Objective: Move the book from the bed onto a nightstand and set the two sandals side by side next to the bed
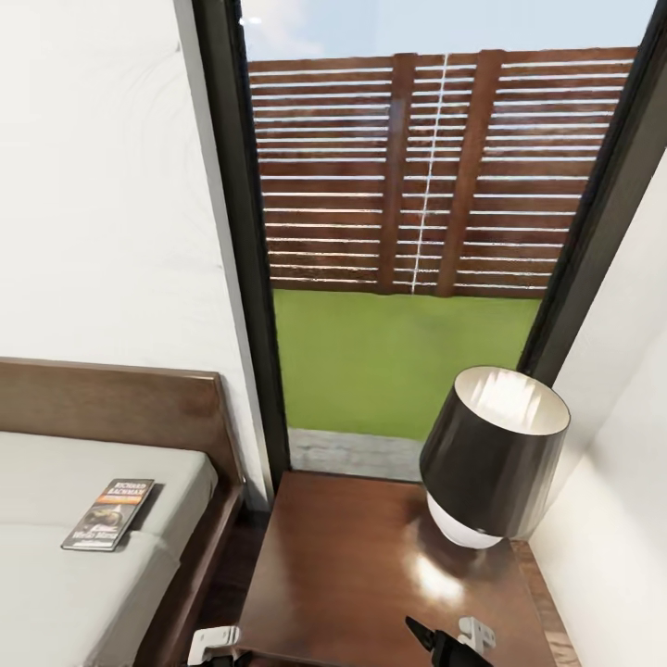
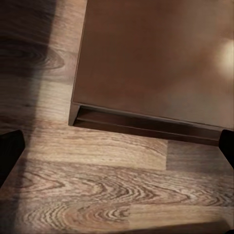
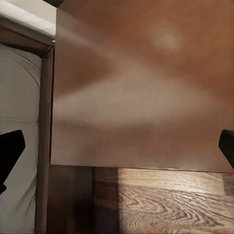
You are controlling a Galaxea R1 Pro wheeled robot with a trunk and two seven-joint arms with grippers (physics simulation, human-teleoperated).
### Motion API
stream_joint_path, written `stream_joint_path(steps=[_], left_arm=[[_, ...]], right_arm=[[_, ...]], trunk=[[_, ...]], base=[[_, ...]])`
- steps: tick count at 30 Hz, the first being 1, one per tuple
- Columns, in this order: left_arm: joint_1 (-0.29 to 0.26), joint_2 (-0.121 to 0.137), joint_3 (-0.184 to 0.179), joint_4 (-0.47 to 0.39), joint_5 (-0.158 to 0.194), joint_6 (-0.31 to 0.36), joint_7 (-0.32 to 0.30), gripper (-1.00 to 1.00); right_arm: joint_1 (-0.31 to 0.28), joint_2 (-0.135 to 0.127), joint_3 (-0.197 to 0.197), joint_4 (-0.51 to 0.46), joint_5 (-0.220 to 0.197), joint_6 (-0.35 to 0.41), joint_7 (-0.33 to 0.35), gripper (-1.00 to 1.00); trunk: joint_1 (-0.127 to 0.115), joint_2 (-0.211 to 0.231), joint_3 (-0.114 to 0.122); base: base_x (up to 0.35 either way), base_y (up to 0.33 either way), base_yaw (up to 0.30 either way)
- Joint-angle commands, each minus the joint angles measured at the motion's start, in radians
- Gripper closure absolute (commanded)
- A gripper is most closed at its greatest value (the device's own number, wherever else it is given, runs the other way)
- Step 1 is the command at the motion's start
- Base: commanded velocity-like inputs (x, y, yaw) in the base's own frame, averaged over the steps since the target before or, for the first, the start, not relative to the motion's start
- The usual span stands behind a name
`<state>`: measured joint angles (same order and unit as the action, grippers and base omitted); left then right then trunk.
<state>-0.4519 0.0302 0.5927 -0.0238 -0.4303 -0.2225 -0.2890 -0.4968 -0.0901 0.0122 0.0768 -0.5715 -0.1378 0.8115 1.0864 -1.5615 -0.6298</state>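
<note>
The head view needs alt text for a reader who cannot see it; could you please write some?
A small dark paperback book lies on the pale mattress of a wooden-framed bed at the left, beside a glossy reddish-brown nightstand carrying a black-shaded lamp. Behind them, a tall dark-framed window shows lawn and a slatted fence.

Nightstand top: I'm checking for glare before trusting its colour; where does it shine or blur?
Head view: a bright highlight on the nightstand just below the lamp. Right wrist view: soft pale sheen across the top, blurred. Left wrist view: a faint bright patch at its edge.
</note>
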Motion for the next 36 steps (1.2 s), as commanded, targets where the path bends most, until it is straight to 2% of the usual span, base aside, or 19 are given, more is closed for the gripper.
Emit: stream_joint_path(steps=[1,15,36], left_arm=[[-0.001,0.000,0.009,0.001,-0.009,-0.003,-0.003,-1.00],[-0.001,0.000,0.009,0.001,-0.008,-0.003,-0.003,-1.00],[-0.001,0.000,0.009,0.001,-0.010,-0.003,-0.003,-1.00]], right_arm=[[-0.002,0.000,0.002,0.004,-0.001,-0.008,0.004,-1.00],[-0.002,0.000,0.002,0.004,-0.001,-0.009,0.004,-1.00],[-0.002,0.000,0.002,0.004,-0.001,-0.008,0.003,-1.00]], trunk=[[0.000,-0.001,-0.001],[0.000,-0.001,-0.001],[0.000,-0.001,-0.001]], base=[[0.000,0.000,0.037],[0.108,-0.089,0.007],[0.122,0.025,0.000]])
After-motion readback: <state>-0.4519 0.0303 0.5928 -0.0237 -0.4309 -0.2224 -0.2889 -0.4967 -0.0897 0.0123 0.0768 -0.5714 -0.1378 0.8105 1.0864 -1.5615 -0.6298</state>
